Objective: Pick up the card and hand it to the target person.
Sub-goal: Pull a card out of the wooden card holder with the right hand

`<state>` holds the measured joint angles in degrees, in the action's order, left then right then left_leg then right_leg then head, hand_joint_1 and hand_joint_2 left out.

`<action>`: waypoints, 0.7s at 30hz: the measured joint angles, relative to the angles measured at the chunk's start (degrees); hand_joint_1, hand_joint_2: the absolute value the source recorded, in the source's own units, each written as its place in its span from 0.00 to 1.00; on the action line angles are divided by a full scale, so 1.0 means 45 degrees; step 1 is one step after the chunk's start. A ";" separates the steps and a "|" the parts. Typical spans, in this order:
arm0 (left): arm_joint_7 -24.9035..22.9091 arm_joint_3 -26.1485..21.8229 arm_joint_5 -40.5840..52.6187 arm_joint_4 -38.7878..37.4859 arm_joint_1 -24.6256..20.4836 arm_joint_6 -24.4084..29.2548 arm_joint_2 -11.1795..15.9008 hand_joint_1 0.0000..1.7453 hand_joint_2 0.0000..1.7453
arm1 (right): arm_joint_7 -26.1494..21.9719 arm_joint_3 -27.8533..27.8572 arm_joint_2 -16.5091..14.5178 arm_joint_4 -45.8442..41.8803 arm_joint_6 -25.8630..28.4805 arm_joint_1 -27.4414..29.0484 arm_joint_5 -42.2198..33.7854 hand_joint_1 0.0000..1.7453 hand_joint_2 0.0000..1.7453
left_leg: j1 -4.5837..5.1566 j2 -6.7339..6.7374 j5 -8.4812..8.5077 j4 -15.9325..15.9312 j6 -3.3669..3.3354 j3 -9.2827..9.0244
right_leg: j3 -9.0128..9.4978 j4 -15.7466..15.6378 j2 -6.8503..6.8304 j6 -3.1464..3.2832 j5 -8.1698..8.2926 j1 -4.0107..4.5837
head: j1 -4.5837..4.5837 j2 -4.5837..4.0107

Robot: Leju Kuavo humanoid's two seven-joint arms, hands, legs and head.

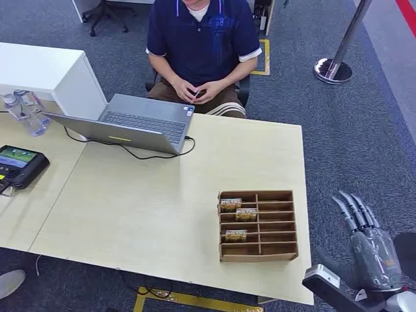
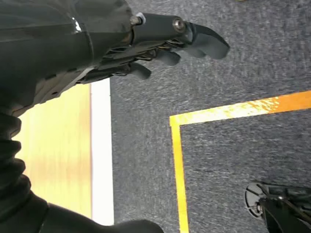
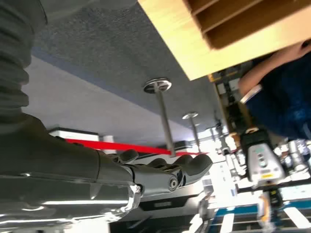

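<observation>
three cards [image 1: 238, 214] half sunk in box [image 1: 259, 256] slots on tabletop [image 1: 147, 208], print unreadable. right hand [image 1: 368, 250] raised beside tabletop, fingers [image 1: 354, 208] straight, empty. left hand [image 2: 121, 43] over carpet, fingers loosely extended, empty.

A slotted brown wooden card rack [image 1: 258, 225] sits near the right edge of the pale wooden table [image 1: 147, 214]. Beyond it a person in a navy polo shirt [image 1: 203, 39] sits. Right of the rack, off the table, the right hand [image 1: 368, 244] hovers, fingers spread, holding nothing.
</observation>
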<state>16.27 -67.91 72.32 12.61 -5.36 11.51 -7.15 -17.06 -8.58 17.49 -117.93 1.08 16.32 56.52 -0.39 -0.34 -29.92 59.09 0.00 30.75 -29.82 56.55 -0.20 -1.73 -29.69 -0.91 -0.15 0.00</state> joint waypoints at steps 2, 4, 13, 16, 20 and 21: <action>-0.0011 0.0000 -0.0001 0.0000 -0.0001 -0.0007 0.0002 0.00 1.00 | 0.0207 -0.0170 0.0081 -0.0006 -0.0067 -0.0007 0.0293 0.03 1.00 | -0.0001 0.0000 0.0000 0.0000 0.0000 0.0000 | 0.0001 0.0000 0.0000 0.0000 0.0000 0.0001 | -0.0001 0.0000; -0.0029 0.0000 -0.0028 0.0000 0.0000 -0.0016 0.0002 0.00 1.00 | 0.0771 -0.0589 0.0178 0.0087 0.0111 -0.0082 0.1065 0.04 1.00 | -0.0003 0.0000 0.0000 -0.0001 0.0000 0.0000 | 0.0001 0.0001 0.0002 0.0000 0.0000 0.0002 | -0.0004 0.0000; 0.0096 -0.0018 -0.0244 0.0000 0.0016 0.0023 -0.0052 0.00 1.00 | 0.3071 -0.3294 0.0088 0.1039 0.1876 -0.0345 0.3137 0.16 1.00 | -0.0008 -0.0001 0.0000 -0.0002 0.0000 0.0002 | 0.0002 0.0002 -0.0003 0.0001 -0.0001 0.0005 | -0.0002 0.0000; 0.0166 -0.0018 -0.0261 0.0000 0.0015 0.0029 -0.0094 0.00 1.00 | 0.3174 -0.3872 -0.0018 0.1351 0.1889 -0.0615 0.3152 0.25 1.00 | -0.0006 0.0000 0.0000 -0.0002 0.0000 0.0002 | 0.0001 0.0001 -0.0001 0.0001 -0.0001 0.0004 | -0.0005 0.0000; 0.0196 -0.0015 -0.0233 0.0000 0.0012 0.0027 -0.0104 0.00 1.00 | 0.3109 -0.4515 -0.0335 0.1732 0.1408 -0.1000 0.3047 0.35 1.00 | -0.0006 0.0001 0.0000 -0.0002 0.0000 -0.0002 | 0.0003 0.0002 0.0000 0.0001 0.0000 0.0003 | -0.0005 0.0000; 0.0194 -0.0016 -0.0230 0.0000 0.0011 0.0027 -0.0107 0.00 1.00 | 0.3014 -0.4694 -0.0407 0.1842 0.1221 -0.1096 0.2957 0.36 1.00 | -0.0006 0.0001 0.0000 -0.0002 0.0000 -0.0002 | 0.0003 0.0002 0.0000 0.0001 0.0000 0.0004 | -0.0004 0.0000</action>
<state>17.15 -67.98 71.29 12.61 -5.31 11.63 -7.63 -3.50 -29.70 15.65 -109.64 6.58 11.39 69.83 -0.42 -0.34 -29.92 59.08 0.00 30.74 -29.81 56.56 -0.20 -1.73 -29.69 -0.90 -0.17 0.00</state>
